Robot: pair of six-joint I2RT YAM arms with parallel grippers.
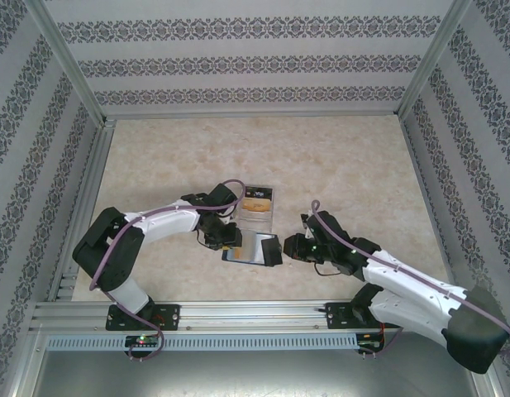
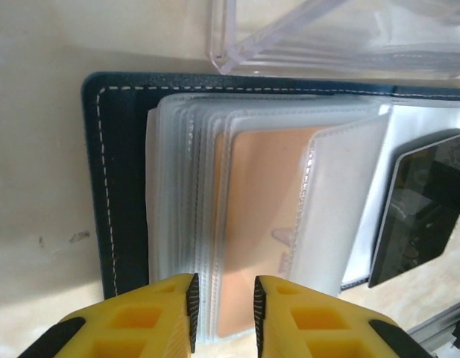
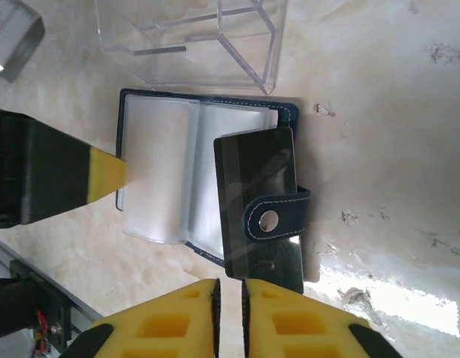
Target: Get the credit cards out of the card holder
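The card holder (image 2: pixel 121 186) lies open on the table, a navy bifold with a fan of clear sleeves; its snap tab (image 3: pixel 278 216) folds over a black credit card (image 3: pixel 259 171). That card (image 2: pixel 420 209) sticks out of the holder's right side toward my right gripper (image 3: pixel 230 287), whose jaws stand a narrow gap apart just short of the card's end, with bare table between them. A peach card (image 2: pixel 263 224) sits inside a sleeve. My left gripper (image 2: pixel 224 287) is open over the sleeves' near edge. From above, the holder (image 1: pixel 253 248) lies between both grippers.
A clear acrylic stand (image 1: pixel 257 205) sits right behind the holder, close to its far edge (image 3: pixel 200 37). The aluminium rail (image 1: pixel 255 313) runs along the table's near edge, and patterned walls enclose the other sides.
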